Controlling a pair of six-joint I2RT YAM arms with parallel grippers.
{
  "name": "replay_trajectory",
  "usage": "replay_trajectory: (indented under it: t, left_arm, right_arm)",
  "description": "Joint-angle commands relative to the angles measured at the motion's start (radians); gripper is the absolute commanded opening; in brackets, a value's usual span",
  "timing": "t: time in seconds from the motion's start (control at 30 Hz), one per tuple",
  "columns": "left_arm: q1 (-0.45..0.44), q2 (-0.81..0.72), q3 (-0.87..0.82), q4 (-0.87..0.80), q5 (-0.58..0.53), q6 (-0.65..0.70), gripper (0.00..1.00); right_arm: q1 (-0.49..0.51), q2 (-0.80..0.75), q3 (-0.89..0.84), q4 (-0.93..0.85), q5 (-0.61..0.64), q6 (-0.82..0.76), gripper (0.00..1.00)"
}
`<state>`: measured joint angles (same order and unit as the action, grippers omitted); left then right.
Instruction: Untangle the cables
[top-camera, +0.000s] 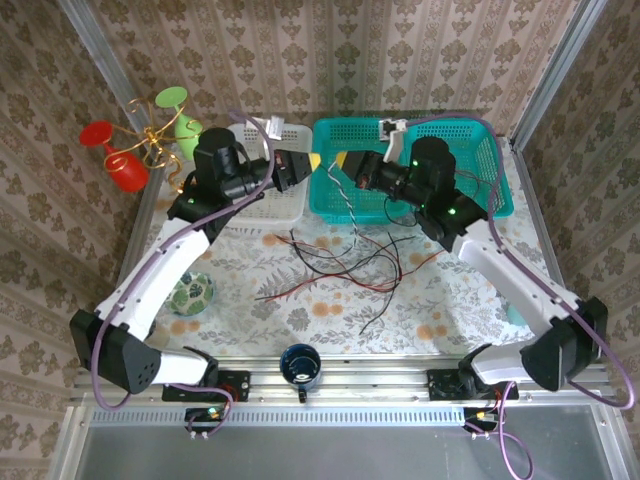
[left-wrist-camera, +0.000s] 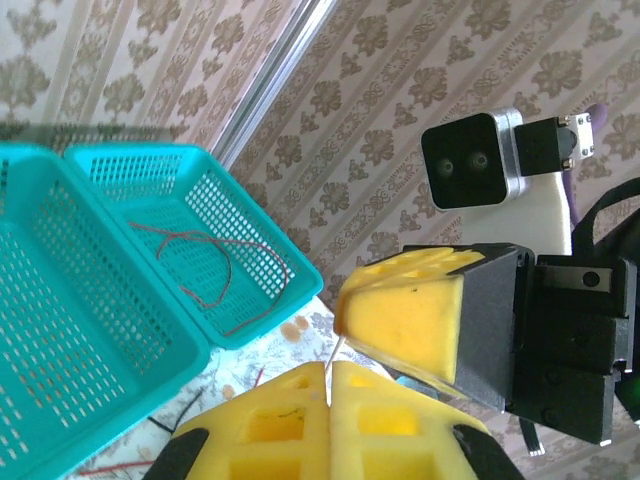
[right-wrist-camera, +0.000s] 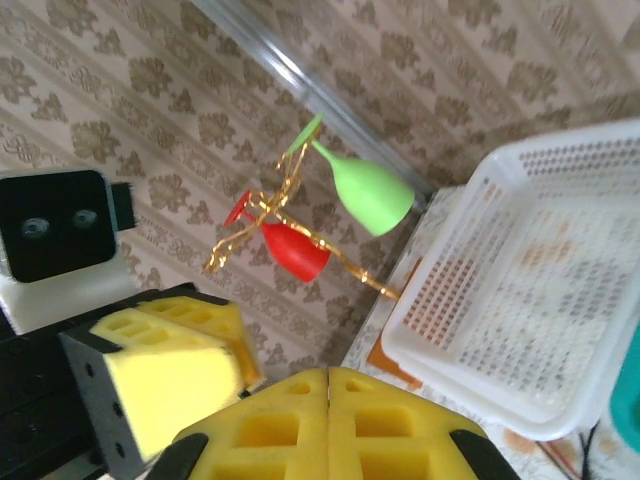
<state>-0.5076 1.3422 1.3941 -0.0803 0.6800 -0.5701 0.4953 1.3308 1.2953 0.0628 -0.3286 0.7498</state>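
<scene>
Well, the fingers on both arms are blocky yellow foam pads with square hollows, mounted on black housings. The left gripper (top-camera: 314, 160) has its pads pressed together on a hair-thin pale strand, seen in its wrist view rising from the seam between them. The right gripper (top-camera: 341, 160) faces it, tip almost to tip, with its pads also pressed flat together. Whether it pinches the same strand I cannot tell.

From the point where the two tips meet, a white-and-black twisted cable (top-camera: 345, 205) hangs down in a tight spiral. It reaches the loose cables (top-camera: 345, 265), thin red and black wires that lie crossed and looped on the floral tablecloth (top-camera: 250, 300), just near of the baskets.

Three plastic mesh baskets stand side by side at the far edge. The teal basket (top-camera: 475, 150) on the right has perforated walls and holds a curled red wire (left-wrist-camera: 229, 265). The white basket (top-camera: 275, 200) on the left is the same lattice type, and the left arm reaches over it.

Far left stands an ornament of glossy red and green goblets on a twisted gold wire stand (top-camera: 150, 135). A green patterned bowl (top-camera: 190, 293) sits near the left arm, and a dark blue cup (top-camera: 300, 362) stands at the near edge between the two arm bases.
</scene>
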Motion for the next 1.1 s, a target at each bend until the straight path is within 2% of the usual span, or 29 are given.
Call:
replay_trajectory:
  t: [0.0,0.2,0.5,0.77,1.07]
  left_arm:
    - [-0.032,0.01,0.132,-0.186,-0.091,0.157,0.0]
    - [-0.075,0.065,0.361,-0.425,-0.199,0.291,0.0]
    - [-0.081,0.061,0.495,-0.552,-0.292,0.353,0.0]
    - [-0.045,0.01,0.444,-0.589,-0.343,0.348,0.0]
    - [0.101,-0.059,0.376,-0.541,-0.366,0.252,0.0]
  right_arm:
    - [0.003,-0.085,0.039,-0.026,0.187,-0.087,0.0]
    - [0.003,-0.147,0.062,-0.016,0.368,-0.158,0.0]
    - [0.003,-0.163,0.134,-0.058,0.556,-0.224,0.0]
    - [-0.011,-0.179,0.145,-0.118,0.667,-0.271,0.0]
    - [-0.077,-0.213,0.092,-0.146,0.756,-0.24,0.0]
